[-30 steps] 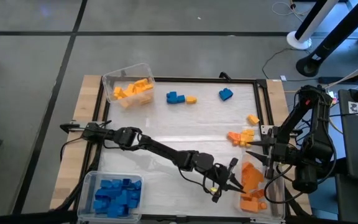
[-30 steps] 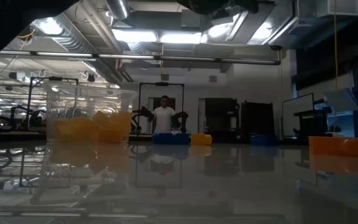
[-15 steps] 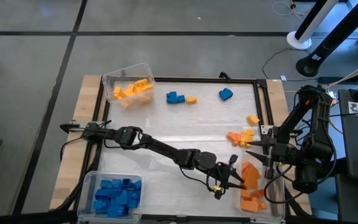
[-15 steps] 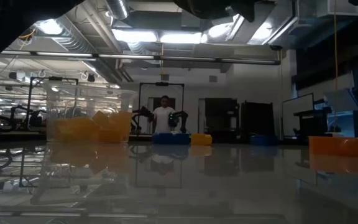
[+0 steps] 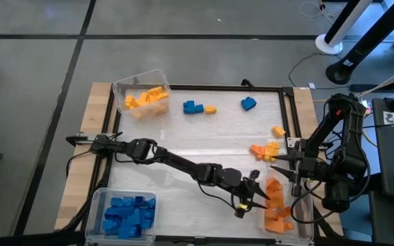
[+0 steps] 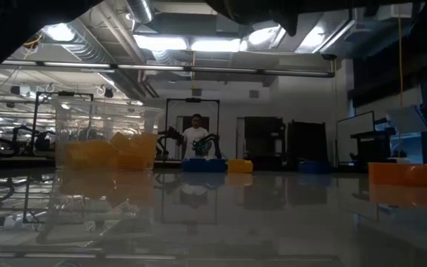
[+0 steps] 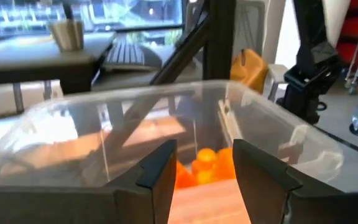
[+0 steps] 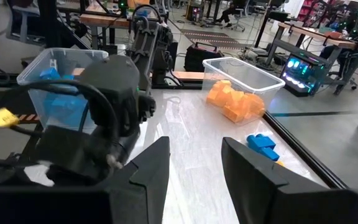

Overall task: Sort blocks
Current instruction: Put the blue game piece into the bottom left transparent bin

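**Left claw over the orange bin, fingers apart**

The left claw [image 5: 254,193] hangs at the near-right bin [image 5: 287,217], fingers parted, holding nothing; its arm hides part of that bin's orange blocks [image 5: 276,205]. The right claw [image 5: 276,166] waits just beside, open and empty. There are three clear bins. Loose on the desk [image 5: 183,140]: two blue blocks [image 5: 194,106] far off, and several small orange and yellow ones, too small to count exactly.
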Available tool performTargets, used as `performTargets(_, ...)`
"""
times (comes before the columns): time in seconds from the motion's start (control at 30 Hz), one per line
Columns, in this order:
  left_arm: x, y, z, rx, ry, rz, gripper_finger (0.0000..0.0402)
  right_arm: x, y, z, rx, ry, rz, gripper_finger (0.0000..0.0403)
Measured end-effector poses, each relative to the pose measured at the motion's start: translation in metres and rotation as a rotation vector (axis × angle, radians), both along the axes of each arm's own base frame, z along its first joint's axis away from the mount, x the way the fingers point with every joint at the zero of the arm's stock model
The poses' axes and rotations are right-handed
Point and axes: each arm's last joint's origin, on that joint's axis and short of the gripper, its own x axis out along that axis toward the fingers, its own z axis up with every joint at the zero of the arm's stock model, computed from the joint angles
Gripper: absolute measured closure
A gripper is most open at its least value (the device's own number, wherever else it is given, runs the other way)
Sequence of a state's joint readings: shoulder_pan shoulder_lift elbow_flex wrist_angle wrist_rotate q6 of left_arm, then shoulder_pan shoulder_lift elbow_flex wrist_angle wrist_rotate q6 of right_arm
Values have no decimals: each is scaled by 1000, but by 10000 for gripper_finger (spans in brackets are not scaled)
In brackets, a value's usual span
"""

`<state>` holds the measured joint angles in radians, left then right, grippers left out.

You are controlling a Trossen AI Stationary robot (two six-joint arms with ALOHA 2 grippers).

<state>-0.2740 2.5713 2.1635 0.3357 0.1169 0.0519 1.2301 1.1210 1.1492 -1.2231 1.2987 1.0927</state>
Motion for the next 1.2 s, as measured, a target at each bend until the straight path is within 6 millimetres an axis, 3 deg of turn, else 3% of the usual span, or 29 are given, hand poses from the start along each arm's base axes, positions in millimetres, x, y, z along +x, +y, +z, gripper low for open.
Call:
performTargets(0.23,0,6,6,-9,14,11,264,0,1,0,9,-3,0,255)
performTargets(0.4,-9,11,39,34,32,10,265,1,3,1,47,-17,0,255)
performTargets(0.7,-48,36,97,226,275,3,265,13,-4,2,44,-29,-82,255)
performTargets(0.83,-68,51,115,234,396,14,265,30,-19,1,75,44,-171,255)
performTargets(1.0,-96,68,125,225,485,42,265,48,-51,-2,102,206,-314,256)
performTargets(1.2,-144,84,129,216,534,91,265,50,-95,-5,29,440,-465,256)
